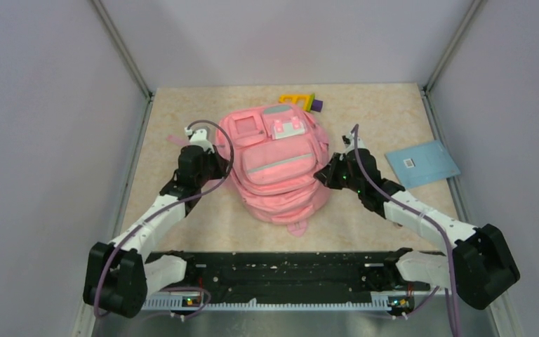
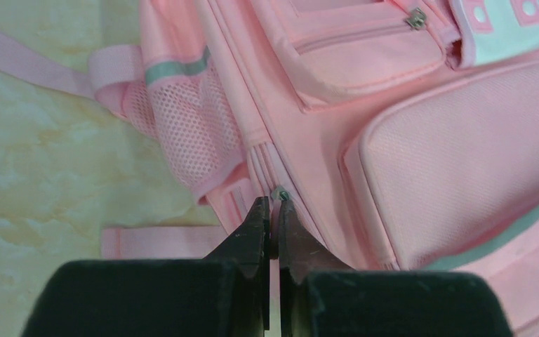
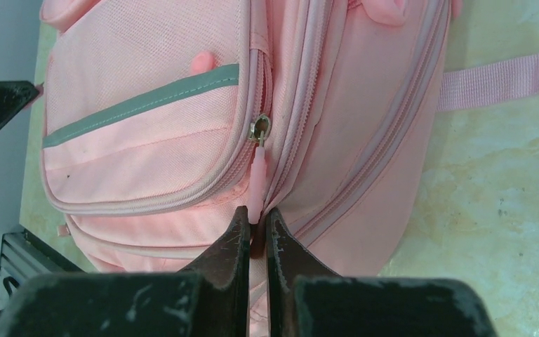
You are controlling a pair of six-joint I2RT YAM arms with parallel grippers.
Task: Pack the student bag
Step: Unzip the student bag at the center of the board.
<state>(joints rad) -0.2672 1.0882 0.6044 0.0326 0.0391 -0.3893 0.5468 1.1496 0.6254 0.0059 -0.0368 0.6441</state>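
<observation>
Student bag (image 1: 281, 175) lies front-up between your grippers, your left gripper (image 2: 272, 203) closed tight with its tips at a zipper slider (image 2: 279, 194), your right gripper (image 3: 255, 214) pinching a pink zipper pull (image 3: 257, 179), a blue booklet (image 1: 421, 163) to the right, a yellow toy (image 1: 296, 100) beyond.

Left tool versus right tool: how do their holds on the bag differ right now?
Left tool sits at the student bag's left side, beside the mesh pocket; right tool sits at its right side. Left tool's tips meet right at a metal slider, any pull hidden; right tool pinches the end of a pink pull tab. Both are shut on zipper lines.
</observation>
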